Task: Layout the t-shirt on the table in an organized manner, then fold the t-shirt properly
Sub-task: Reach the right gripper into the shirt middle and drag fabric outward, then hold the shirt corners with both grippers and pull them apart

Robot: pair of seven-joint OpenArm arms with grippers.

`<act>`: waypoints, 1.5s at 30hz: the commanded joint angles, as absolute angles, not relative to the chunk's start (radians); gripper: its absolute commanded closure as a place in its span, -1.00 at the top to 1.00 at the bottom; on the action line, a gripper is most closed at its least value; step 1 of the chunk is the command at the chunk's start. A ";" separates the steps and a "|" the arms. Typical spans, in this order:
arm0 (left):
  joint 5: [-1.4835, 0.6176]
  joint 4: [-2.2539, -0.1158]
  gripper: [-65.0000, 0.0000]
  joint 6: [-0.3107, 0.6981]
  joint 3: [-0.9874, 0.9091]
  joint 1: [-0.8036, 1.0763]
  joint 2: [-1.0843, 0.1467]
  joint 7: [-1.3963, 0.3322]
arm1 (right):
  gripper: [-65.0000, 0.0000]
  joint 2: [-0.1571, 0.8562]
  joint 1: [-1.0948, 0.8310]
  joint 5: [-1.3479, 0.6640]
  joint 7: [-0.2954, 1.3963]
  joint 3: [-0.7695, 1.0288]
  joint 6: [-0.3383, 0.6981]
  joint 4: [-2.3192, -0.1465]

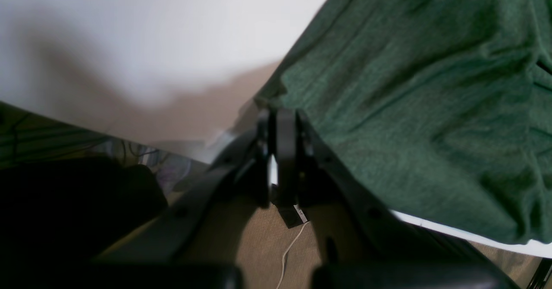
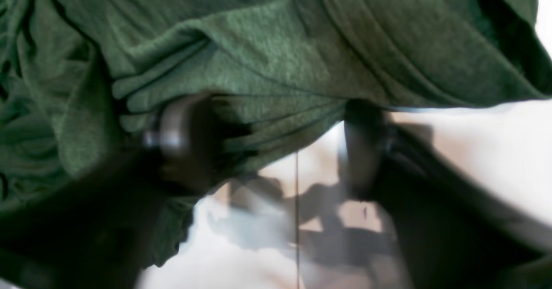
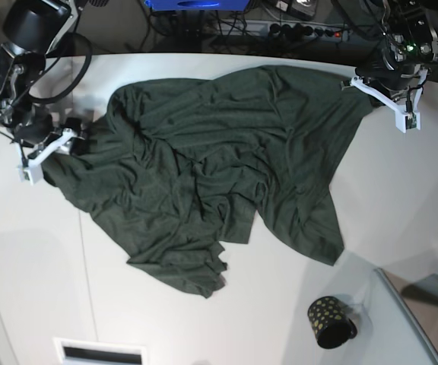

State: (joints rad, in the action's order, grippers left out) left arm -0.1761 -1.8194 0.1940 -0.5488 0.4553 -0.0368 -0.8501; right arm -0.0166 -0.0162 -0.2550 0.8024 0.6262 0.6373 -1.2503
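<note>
Gripping: my left hand (image 1: 282,120) is clamped tight on a corner of the dark green thin-fabric t-shirt (image 3: 204,182), pads pressed together with cloth pinched at their tips.
Right hand: my right hand (image 2: 276,146) has its two fingers (image 2: 181,138) standing apart, one under bunched folds of the shirt, the other at the cloth's edge; the view is blurred and I cannot tell whether it holds anything.
Shirt position: it lies spread but rumpled across the middle of the large white smooth counter (image 3: 401,198), reaching from my right hand at one side to my left hand at the far corner.
Shirt edges: the hem nearest the base camera is ragged, with one pointed flap in the middle and another higher, nearer the cup; many creases run through the centre.
Counter edge: in my left wrist view the rim runs just below my hand, with tan floor beyond it.
Open room: bare white surface lies toward the camera and along both sides of the shirt.
Nearby: a small black cup with gold dots (image 3: 329,322) lies apart from the shirt's nearer flap.
</note>
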 commanded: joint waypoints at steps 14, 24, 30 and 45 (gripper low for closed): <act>-0.177 -1.839 -1.00 0.193 -0.555 0.473 -0.058 -0.835 | -0.98 -0.036 -0.317 -0.259 0.857 0.628 0.644 -1.618; -0.176 -1.837 -1.00 0.193 -0.555 0.473 -0.058 -0.835 | -0.97 -0.061 -0.406 -0.255 0.915 0.711 0.634 -1.709; -0.176 -1.837 -1.00 0.193 -0.553 0.473 -0.058 -0.835 | -0.95 -0.058 -0.384 -0.251 0.969 0.777 0.639 -1.733; -0.176 -1.836 -1.00 0.193 -0.553 0.475 -0.056 -0.835 | -0.06 0.076 -0.199 -0.255 0.862 0.835 0.698 -1.498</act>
